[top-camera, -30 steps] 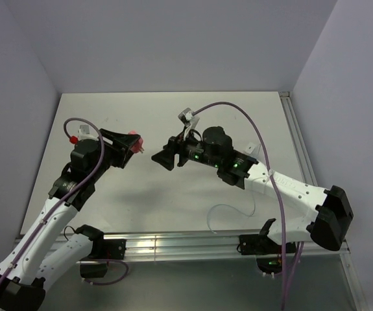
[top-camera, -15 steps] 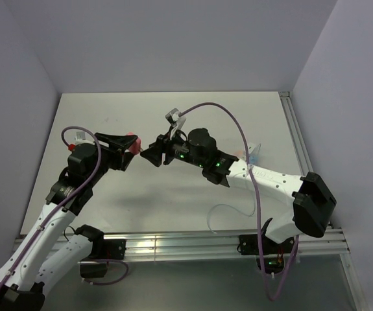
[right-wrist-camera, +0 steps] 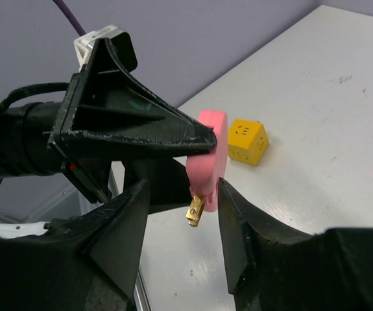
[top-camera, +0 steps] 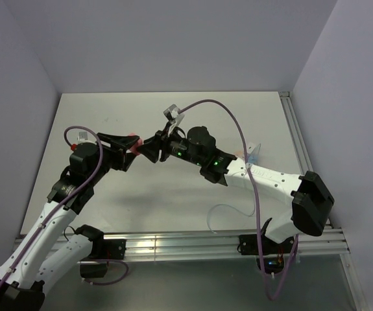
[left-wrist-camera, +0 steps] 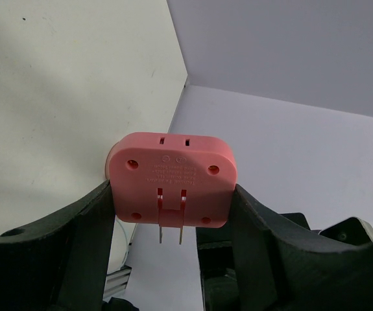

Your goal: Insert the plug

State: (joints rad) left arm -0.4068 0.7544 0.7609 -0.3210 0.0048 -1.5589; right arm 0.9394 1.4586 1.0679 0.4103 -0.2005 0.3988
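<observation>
My left gripper point(top-camera: 130, 148) is shut on a flat pink adapter point(left-wrist-camera: 171, 170) with two brass prongs and holds it in the air above the table. My right gripper point(top-camera: 144, 150) is open, and its jaws stand on either side of the adapter's pronged end point(right-wrist-camera: 205, 162); the right-hand finger point(right-wrist-camera: 238, 220) is close against the pink body. A small light-blue plug point(top-camera: 253, 154) lies on the table at the right, behind the right arm. A thin white cable point(top-camera: 228, 208) loops near the front rail.
A small yellow cube block point(right-wrist-camera: 248, 141) sits on the table beyond the adapter in the right wrist view. A metal rail point(top-camera: 296, 139) runs along the table's right edge and another point(top-camera: 173, 245) along the front. Purple walls close in the back and sides.
My right gripper has moved left to the left gripper, and its open jaws now straddle the pink adapter. The left gripper has shifted slightly and still holds the adapter.
</observation>
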